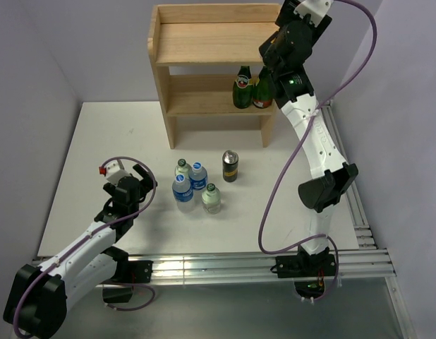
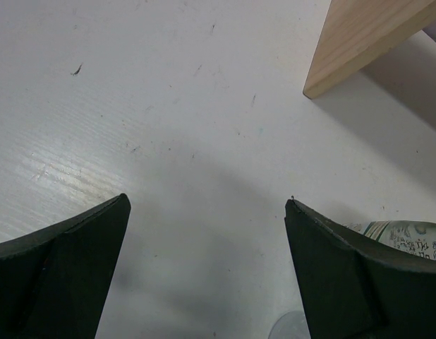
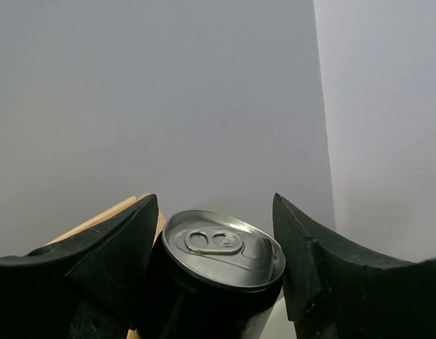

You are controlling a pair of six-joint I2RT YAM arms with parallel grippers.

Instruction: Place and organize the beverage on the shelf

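Observation:
My right gripper [image 3: 214, 200] is shut on a dark can [image 3: 221, 247], held high by the right end of the wooden shelf [image 1: 204, 42], near its top board. The can is hidden in the top view. On the table stand another dark can with a yellow band [image 1: 231, 166], two blue-labelled water bottles [image 1: 197, 175] [image 1: 181, 188] and two green-capped bottles [image 1: 181, 167] [image 1: 212, 198]. My left gripper [image 1: 149, 185] is open and empty, low over the table just left of the bottles; one bottle [image 2: 405, 233] shows past its right finger.
Two dark green glass bottles with red labels [image 1: 243, 88] [image 1: 262, 88] stand at the right end of the shelf's lower board. A shelf leg [image 2: 366, 42] shows ahead of the left gripper. Grey walls close in left, right and back.

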